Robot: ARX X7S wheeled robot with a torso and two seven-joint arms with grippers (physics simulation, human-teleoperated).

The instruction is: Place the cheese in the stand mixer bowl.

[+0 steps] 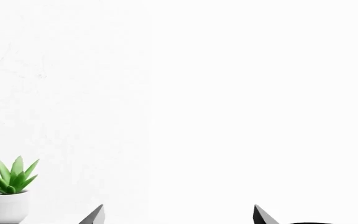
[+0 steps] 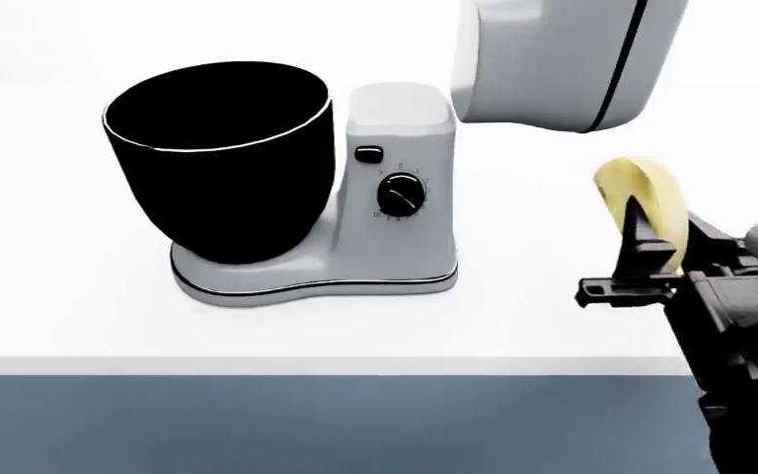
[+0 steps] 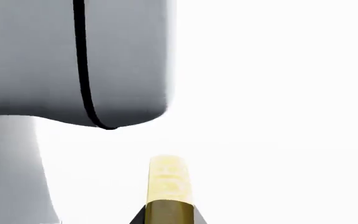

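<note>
The right gripper is clamped on the thin pale yellow cheese slice, held upright above the white counter, well right of the deep glossy black stand mixer bowl on the light grey mixer body. Only the left wrist view shows the left gripper, jaws spread apart, and a small green succulent in a white pot. No readable writing anywhere.
</note>
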